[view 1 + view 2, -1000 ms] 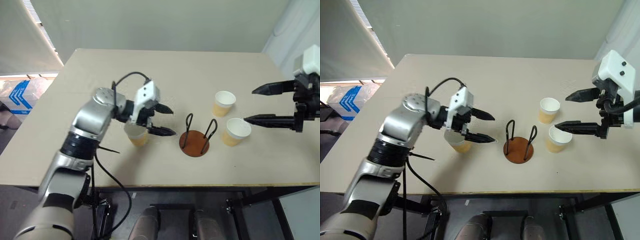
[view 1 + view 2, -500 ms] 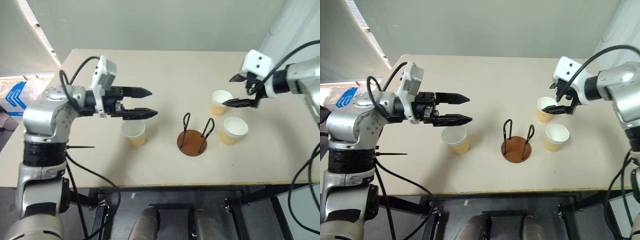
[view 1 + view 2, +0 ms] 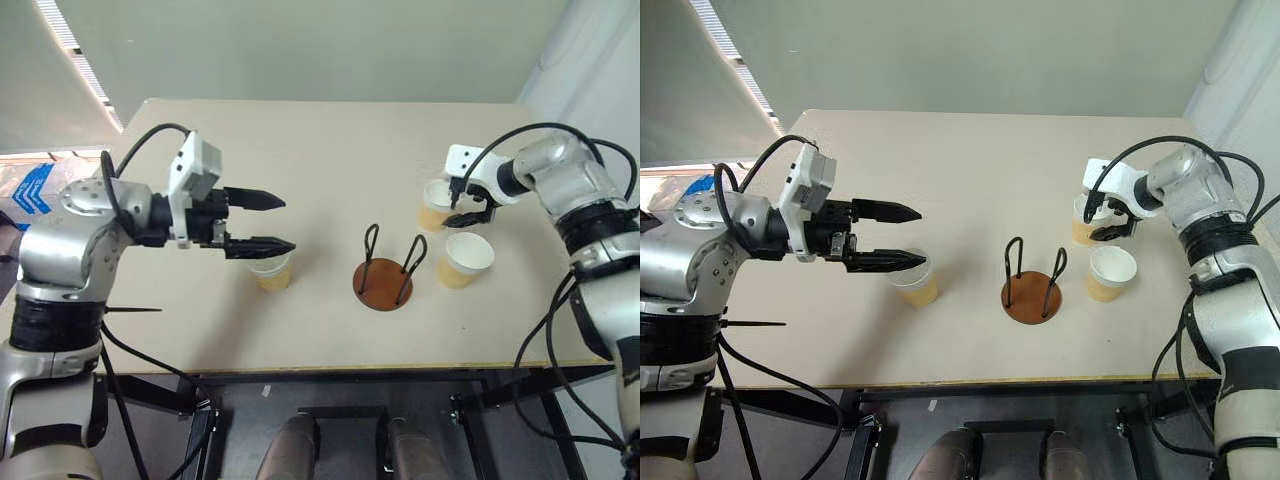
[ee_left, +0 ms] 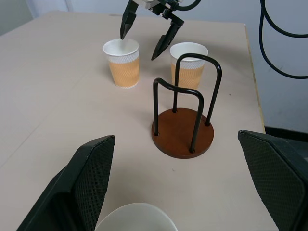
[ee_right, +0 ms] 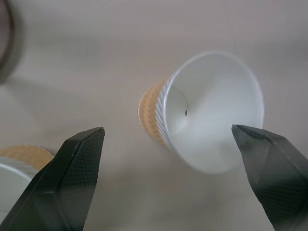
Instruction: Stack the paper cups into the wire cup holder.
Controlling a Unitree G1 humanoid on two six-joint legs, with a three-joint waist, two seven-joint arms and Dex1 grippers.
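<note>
- A pale beige table (image 3: 330, 140) stands before a plain grey-green wall, with a window at the far left.
- The left gripper (image 3: 272, 222) hangs above the table's left half, pointing toward the middle, its fingers spread wide and holding nothing.
- One paper cup (image 3: 272, 272) stands upright just under those fingertips.
- The wire cup holder (image 3: 385, 272) sits near the table's middle, its brown base bare between the two black loops.
- Two more cups stand right of it: the farther cup (image 3: 436, 204) and the nearer cup (image 3: 466, 259).
- The right gripper (image 3: 461, 206) hovers over the farther cup, fingers wide apart on either side of its rim, gripping nothing.
</note>
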